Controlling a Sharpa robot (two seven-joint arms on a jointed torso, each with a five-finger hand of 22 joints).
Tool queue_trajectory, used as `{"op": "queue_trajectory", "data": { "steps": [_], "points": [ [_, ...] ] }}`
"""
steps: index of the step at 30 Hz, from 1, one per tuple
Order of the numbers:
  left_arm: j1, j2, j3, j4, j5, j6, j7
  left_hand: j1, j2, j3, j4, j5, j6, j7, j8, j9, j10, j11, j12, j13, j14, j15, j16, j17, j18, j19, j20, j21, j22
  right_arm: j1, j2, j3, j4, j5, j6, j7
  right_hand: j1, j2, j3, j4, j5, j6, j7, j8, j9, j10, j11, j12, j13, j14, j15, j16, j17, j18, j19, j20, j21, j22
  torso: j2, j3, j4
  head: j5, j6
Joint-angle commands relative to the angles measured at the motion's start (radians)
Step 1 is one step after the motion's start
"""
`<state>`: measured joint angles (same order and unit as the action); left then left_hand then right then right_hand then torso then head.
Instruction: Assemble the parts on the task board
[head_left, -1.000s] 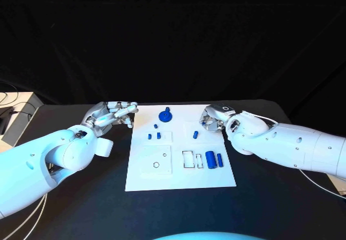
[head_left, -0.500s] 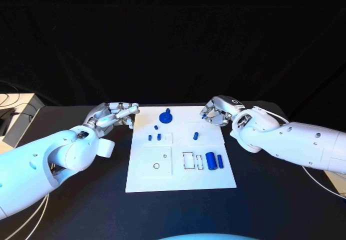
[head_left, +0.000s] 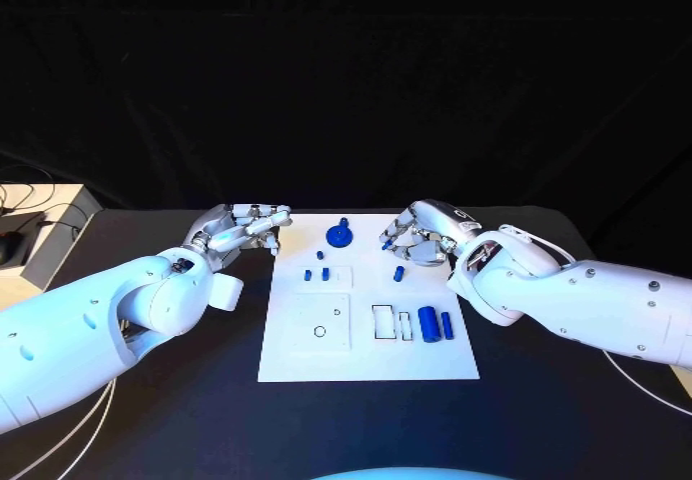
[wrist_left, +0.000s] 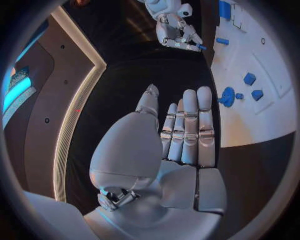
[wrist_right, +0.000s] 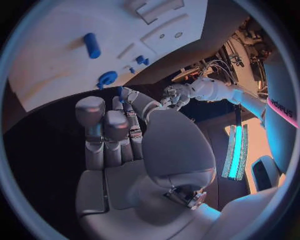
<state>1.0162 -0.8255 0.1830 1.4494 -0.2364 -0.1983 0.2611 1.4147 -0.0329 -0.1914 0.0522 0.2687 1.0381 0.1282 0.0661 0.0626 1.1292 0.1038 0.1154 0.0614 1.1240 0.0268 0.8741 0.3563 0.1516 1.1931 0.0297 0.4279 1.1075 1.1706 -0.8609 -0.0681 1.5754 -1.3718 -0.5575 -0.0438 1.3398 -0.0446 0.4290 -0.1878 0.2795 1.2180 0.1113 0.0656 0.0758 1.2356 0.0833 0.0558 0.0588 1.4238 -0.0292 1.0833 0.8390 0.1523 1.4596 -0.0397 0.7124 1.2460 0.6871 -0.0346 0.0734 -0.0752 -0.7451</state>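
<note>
Blue parts (head_left: 428, 323) look light, stiff, slippery — we'd pinch their sides; right hand (head_left: 418, 238) pinches a small blue piece (wrist_left: 201, 47), left hand (head_left: 238, 232) empty, fingers extended.

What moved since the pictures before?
The right hand drew back from the task board, then swung in over its far right corner, pinching a small blue part. The left hand and the parts lying on the board stayed put.
</note>
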Motion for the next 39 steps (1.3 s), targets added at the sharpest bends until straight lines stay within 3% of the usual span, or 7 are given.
{"op": "queue_trajectory", "data": {
  "steps": [1,6,11,17,20,30,39],
  "points": [
    [-0.005,0.008,0.001,-0.002,0.012,-0.007,0.018,0.003,0.009,-0.001,-0.006,-0.004,-0.005,-0.002,-0.001,0.001,-0.009,-0.001,-0.005,0.001,0.001,0.006,-0.003,0.001,0.018,0.000,0.006,0.003,0.001,-0.015,0.023,-0.004,0.024,-0.082,0.034,-0.037,0.002,0.007,-0.001,-0.008,0.010,0.004,0.006,0.000,0.000,0.049,-0.029,0.004,0.004,0.005,-0.005,0.007,0.009,0.018,0.052,-0.008,0.010,0.014,-0.007,-0.0005,0.0036,0.020,-0.007],
    [-0.009,0.013,0.001,-0.004,0.013,-0.011,0.023,0.004,0.010,0.000,-0.007,-0.003,-0.003,-0.001,-0.001,0.001,-0.009,-0.002,-0.005,0.001,0.002,0.006,-0.002,0.001,0.019,0.001,0.006,0.004,0.001,-0.038,0.060,-0.013,0.037,-0.175,0.044,-0.097,-0.003,0.006,0.004,-0.011,0.010,0.006,0.006,-0.001,-0.001,0.050,-0.030,0.003,0.003,0.004,-0.005,0.006,0.003,0.019,0.053,-0.008,0.001,0.028,-0.011,-0.0018,0.0053,0.041,-0.018],
    [-0.010,0.017,0.001,-0.008,0.014,-0.014,0.023,0.004,0.010,0.000,-0.007,-0.004,-0.001,0.000,-0.001,0.001,-0.010,-0.001,-0.005,0.001,0.002,0.006,-0.002,0.001,0.019,0.001,0.006,0.004,0.001,-0.064,0.098,-0.018,0.036,-0.249,0.062,-0.133,-0.006,0.005,0.004,-0.012,0.012,0.008,0.005,0.000,0.000,0.052,-0.030,0.004,0.004,0.004,-0.005,0.008,0.002,0.018,0.056,-0.008,-0.001,0.038,-0.010,-0.0012,0.0017,0.059,-0.019],
    [-0.011,0.020,0.001,-0.007,0.013,-0.015,0.023,0.006,0.011,0.001,-0.008,-0.004,-0.002,0.001,-0.002,0.000,-0.011,-0.001,-0.005,0.001,0.002,0.006,0.000,0.002,0.019,0.001,0.006,0.005,0.002,-0.088,0.138,-0.022,0.029,-0.293,0.082,-0.150,-0.009,0.006,0.009,-0.017,0.011,0.009,0.005,0.000,-0.001,0.052,-0.030,0.004,0.003,0.002,-0.005,0.013,0.001,0.017,0.057,-0.009,-0.005,0.056,-0.008,-0.0017,0.0039,0.068,-0.022],
    [-0.011,0.018,0.001,-0.008,0.012,-0.016,0.023,0.006,0.010,0.001,-0.009,-0.004,-0.007,0.006,-0.001,0.001,-0.013,0.001,-0.006,0.001,0.002,0.007,-0.001,0.002,0.020,0.001,0.007,0.005,0.003,-0.098,0.148,-0.023,0.029,-0.314,0.094,-0.162,-0.009,0.006,0.009,-0.017,0.011,0.009,0.005,0.000,-0.001,0.052,-0.030,0.004,0.004,0.002,-0.005,0.013,0.000,0.016,0.057,-0.008,-0.002,0.059,-0.007,-0.0008,0.0019,0.074,-0.022],
    [-0.012,0.015,0.001,-0.012,0.011,-0.015,0.019,0.006,0.009,0.002,-0.011,-0.004,-0.010,0.011,-0.002,0.001,-0.015,0.002,-0.006,0.001,0.001,0.008,0.000,0.002,0.020,0.001,0.007,0.005,0.003,-0.114,0.162,-0.024,0.014,-0.333,0.105,-0.173,-0.009,0.007,0.009,-0.017,0.011,0.008,0.005,0.000,-0.001,0.050,-0.030,0.004,0.003,0.002,-0.005,0.010,-0.003,0.016,0.057,-0.008,-0.003,0.061,-0.008,0.0004,0.0023,0.092,-0.031],
    [-0.013,0.012,0.001,-0.013,0.008,-0.013,0.018,0.006,0.009,0.002,-0.011,-0.004,-0.010,0.011,-0.002,0.001,-0.015,0.002,-0.006,0.001,0.001,0.008,0.000,0.002,0.020,0.001,0.007,0.005,0.003,-0.124,0.166,-0.024,0.016,-0.345,0.112,-0.163,-0.010,0.006,0.010,-0.018,0.010,0.008,0.004,0.000,-0.001,0.050,-0.030,0.004,0.003,0.002,-0.005,0.010,-0.004,0.016,0.057,-0.008,-0.005,0.065,-0.008,-0.0013,0.0002,0.086,-0.037]
  ]
}}
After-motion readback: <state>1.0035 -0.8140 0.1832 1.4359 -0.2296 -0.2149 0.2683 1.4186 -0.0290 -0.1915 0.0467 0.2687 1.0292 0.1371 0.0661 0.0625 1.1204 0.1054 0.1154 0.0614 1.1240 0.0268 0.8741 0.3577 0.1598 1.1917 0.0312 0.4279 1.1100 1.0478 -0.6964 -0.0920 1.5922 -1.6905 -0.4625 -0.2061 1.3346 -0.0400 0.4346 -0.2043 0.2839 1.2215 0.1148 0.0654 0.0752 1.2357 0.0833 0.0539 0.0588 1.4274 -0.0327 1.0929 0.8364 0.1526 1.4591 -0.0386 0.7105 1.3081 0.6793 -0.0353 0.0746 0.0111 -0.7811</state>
